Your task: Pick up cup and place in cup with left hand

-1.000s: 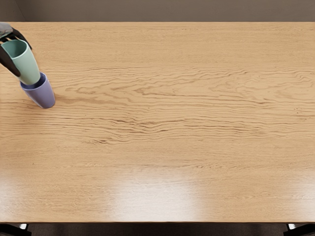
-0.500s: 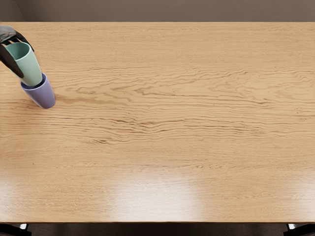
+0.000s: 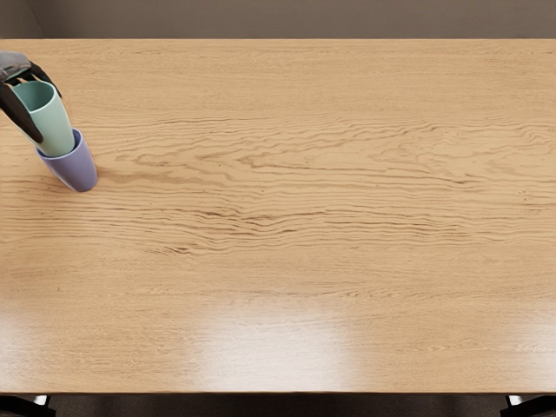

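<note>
- Left hand (image 3: 13, 66): fingers pinch the green cup (image 3: 54, 126), lower than before.
- Green cup: tilted, its base now deeper inside the purple cup's mouth.
- Purple cup (image 3: 78, 170): unmoved on the table (image 3: 278, 226).

I am noting a wood-grained table (image 3: 304, 261), pale glare showing along its near side; black supports (image 3: 24, 406) are protruding beneath both near corners.
</note>
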Action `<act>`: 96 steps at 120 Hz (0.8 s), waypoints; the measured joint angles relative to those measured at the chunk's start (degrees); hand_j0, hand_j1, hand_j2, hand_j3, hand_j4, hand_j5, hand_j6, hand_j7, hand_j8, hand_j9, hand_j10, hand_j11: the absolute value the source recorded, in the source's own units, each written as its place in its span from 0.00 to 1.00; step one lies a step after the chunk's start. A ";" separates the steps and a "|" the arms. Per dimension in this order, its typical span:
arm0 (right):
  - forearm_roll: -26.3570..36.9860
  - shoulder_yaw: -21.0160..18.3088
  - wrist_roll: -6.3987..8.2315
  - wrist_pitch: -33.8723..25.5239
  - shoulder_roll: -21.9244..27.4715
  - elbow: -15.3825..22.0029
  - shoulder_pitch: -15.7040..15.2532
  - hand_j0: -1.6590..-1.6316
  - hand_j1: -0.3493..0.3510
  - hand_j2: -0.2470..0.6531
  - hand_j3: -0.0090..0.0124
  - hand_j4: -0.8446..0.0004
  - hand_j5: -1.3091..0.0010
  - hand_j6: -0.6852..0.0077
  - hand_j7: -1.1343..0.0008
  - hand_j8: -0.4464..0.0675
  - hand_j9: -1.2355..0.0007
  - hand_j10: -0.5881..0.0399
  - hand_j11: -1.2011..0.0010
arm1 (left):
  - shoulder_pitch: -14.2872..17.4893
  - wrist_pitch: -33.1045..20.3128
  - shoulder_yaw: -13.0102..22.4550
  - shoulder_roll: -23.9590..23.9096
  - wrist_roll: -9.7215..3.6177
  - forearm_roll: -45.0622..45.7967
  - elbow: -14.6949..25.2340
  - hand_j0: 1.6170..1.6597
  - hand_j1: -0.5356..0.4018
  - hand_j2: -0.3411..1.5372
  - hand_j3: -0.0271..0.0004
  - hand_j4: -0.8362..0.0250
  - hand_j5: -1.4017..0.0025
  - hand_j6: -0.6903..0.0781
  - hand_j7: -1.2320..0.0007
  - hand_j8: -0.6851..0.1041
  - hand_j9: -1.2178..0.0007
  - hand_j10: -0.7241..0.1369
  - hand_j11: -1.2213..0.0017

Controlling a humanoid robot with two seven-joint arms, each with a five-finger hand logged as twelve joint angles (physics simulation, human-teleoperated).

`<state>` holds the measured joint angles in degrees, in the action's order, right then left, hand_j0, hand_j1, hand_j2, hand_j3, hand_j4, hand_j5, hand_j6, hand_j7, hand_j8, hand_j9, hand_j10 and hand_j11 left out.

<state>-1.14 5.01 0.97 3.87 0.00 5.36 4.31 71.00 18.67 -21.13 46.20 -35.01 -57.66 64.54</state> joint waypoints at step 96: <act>0.00 0.00 0.00 0.00 0.00 0.00 0.00 0.04 0.00 0.27 0.42 1.00 1.00 0.99 1.00 0.87 1.00 0.94 1.00 | 0.10 -1.91 1.70 -0.85 0.01 -0.04 -0.03 0.94 0.59 0.21 0.99 0.62 0.72 0.53 0.68 0.50 0.67 0.49 0.67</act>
<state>-1.14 5.01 0.97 3.87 0.00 5.36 4.31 71.10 16.76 -19.43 45.35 -35.00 -57.70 64.51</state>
